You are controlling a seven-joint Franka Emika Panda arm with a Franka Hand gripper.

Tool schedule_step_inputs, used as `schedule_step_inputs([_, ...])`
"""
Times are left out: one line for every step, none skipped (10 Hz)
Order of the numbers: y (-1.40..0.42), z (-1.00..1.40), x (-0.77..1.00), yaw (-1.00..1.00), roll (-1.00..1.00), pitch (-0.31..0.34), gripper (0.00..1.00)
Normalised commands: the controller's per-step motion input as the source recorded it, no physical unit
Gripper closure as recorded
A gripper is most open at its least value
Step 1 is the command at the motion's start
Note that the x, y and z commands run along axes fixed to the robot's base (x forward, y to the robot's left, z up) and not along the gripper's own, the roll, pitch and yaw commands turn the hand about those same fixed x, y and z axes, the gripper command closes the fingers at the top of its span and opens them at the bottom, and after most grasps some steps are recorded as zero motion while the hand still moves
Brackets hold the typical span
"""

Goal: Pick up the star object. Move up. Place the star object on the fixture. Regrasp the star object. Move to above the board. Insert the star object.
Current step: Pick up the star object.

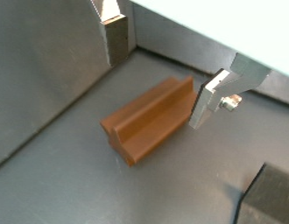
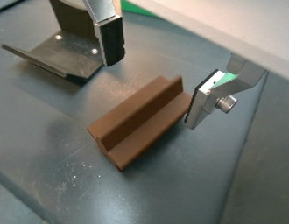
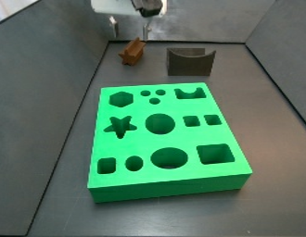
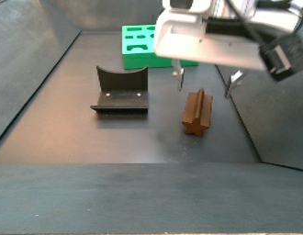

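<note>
While its fingers stand spread, the hand (image 2: 158, 74) hovers low over the star object (image 2: 137, 122); nothing gripped.

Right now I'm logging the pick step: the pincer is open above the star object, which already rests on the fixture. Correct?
Not quite. The pincer is open above the star object, but in a side view that piece lies on the floor beside the fixture, not on it.

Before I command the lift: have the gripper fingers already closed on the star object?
No. In a wrist view the gripper is open, its fingers standing apart on either side of the star object, which lies on the floor.
</note>
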Motion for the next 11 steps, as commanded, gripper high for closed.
schedule_step_inputs([-0.05,-0.7,0.09,-0.29,0.0,-0.18,0.0])
schedule_step_inputs([-0.04,-0.73,0.05,-0.25,0.0,-0.189,0.0])
schedule_step_inputs([-0.01,-0.73,0.04,-0.25,0.0,-0.189,0.0])
schedule_step_inputs([0.0,-0.79,0.05,-0.25,0.0,-0.173,0.0])
schedule_step_inputs([-0.01,-0.83,0.07,-0.19,0.04,-0.116,0.0])
schedule_step_inputs([0.0,-0.74,0.0,-0.12,0.06,-0.116,0.0])
schedule_step_inputs([0.0,-0.29,-0.24,-0.02,0.05,-0.189,0.0])
schedule_step_inputs([0.0,0.0,0.0,0.0,0.0,0.02,0.0])
schedule_step_inputs([0.0,0.0,-0.04,0.0,0.0,-0.016,0.0])
schedule_step_inputs([0.0,0.0,0.0,0.0,0.0,0.007,0.0])
schedule_step_inputs([0.0,0.0,0.0,0.0,0.0,0.0,0.0])
